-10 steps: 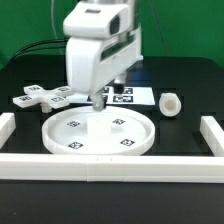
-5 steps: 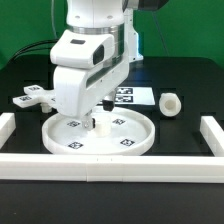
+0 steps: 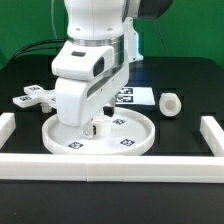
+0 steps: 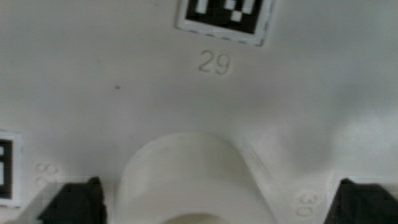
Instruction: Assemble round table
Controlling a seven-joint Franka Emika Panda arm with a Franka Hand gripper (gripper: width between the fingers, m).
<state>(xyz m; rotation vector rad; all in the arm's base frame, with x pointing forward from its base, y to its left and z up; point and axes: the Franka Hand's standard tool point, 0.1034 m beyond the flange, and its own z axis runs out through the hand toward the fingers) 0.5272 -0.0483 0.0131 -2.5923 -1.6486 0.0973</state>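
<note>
My gripper (image 4: 217, 203) stands wide. In the wrist view its dark fingertips (image 4: 75, 200) sit on either side of the central hub (image 4: 196, 165), and a strip of white shows between each tip and the hub, so I hold nothing. Whether the tips touch the floor below them I cannot tell. Past the hub, that view shows the flat of the large rimmed disc (image 4: 107, 90) and a square tag (image 4: 228, 15) with the number 29 printed beside it; the exterior view is too coarse to show that number.

In the exterior view my hand points down over the middle of the disc, with its white housing leaning a little and hiding part of the disc. My arm rises out of the top of the picture. The disc lies on the black table (image 3: 190, 80), just behind the front border rail (image 3: 110, 166). Farther back, the cross-shaped foot (image 3: 33, 96) lies at the exterior view's left, partly behind my arm. The marker board (image 3: 133, 97) lies behind my hand. The short cylinder leg (image 3: 170, 103) sits at the exterior view's right, near the disc's rim but apart from it.
</note>
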